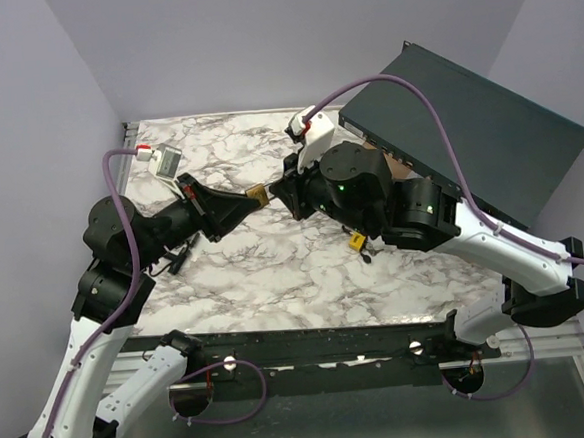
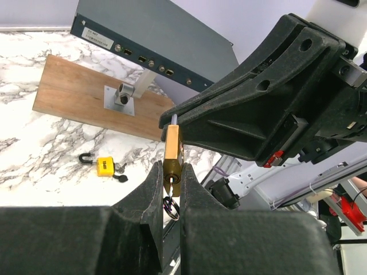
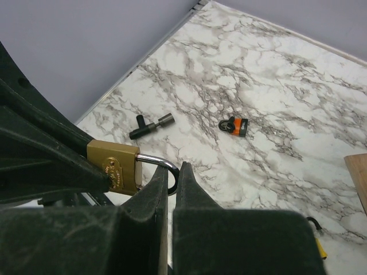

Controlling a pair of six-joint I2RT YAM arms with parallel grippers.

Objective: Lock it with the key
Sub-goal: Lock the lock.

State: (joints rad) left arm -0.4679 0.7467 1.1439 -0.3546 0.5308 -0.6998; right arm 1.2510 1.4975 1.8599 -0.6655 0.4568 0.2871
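– Brass padlock (image 2: 172, 153) in mid-air over the marble surface (image 1: 276, 275): who has it?
– Both arms, meeting above the middle of the surface. The left hand (image 2: 172, 183) pinches the lock's lower body, a finger pressed to either side. A key ring (image 2: 171, 207) hangs out beneath, between them; the key itself is mostly hidden.
– And the right?
– The right hand (image 3: 172, 182) is clamped on the steel shackle (image 3: 157, 162), its fingers almost together. Whether the shackle is seated in the body, I cannot tell.
– What lies below?
– A yellow padlock (image 2: 105, 165) with keys, just beside a wooden board (image 2: 86, 94). An orange padlock (image 3: 235, 126) and a black T-shaped piece (image 3: 150, 125) lie apart from each other on the marble. A dark rack unit (image 1: 466, 132) leans at the far right.
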